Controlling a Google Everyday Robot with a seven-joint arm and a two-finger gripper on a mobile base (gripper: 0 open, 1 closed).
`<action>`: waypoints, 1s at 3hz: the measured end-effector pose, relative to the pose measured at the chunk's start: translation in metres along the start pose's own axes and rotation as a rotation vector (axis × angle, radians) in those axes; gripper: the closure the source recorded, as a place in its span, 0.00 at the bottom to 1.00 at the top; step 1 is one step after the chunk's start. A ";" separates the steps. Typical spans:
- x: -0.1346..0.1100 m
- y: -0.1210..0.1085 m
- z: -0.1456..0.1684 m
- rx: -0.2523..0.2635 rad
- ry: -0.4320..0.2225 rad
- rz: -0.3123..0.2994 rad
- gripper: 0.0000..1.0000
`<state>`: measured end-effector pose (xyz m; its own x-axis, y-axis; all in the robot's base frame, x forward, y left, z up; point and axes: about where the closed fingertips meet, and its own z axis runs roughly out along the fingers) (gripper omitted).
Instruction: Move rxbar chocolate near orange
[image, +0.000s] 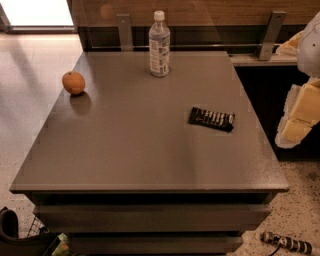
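Observation:
The rxbar chocolate (212, 119) is a flat black bar with white lettering. It lies flat on the right half of the grey table (140, 150). The orange (73, 82) sits near the table's left edge, toward the back, far from the bar. My gripper (299, 116) shows as white and pale yellow parts at the right edge of the view. It hangs off the table's right side, to the right of the bar and apart from it. It holds nothing that I can see.
A clear plastic bottle (159, 46) with a white cap stands upright at the back middle of the table. A wooden wall with metal brackets (270, 35) runs behind. Bags (20, 240) and a small object (287, 243) lie on the floor in front.

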<state>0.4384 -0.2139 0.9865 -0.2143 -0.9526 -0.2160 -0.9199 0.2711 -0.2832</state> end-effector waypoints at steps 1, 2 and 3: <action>0.000 0.000 -0.001 0.003 -0.002 0.000 0.00; 0.004 -0.007 0.008 -0.006 -0.071 0.006 0.00; 0.015 -0.018 0.031 -0.029 -0.191 0.020 0.00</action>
<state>0.4615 -0.2286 0.9596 -0.1689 -0.9027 -0.3957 -0.9258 0.2831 -0.2506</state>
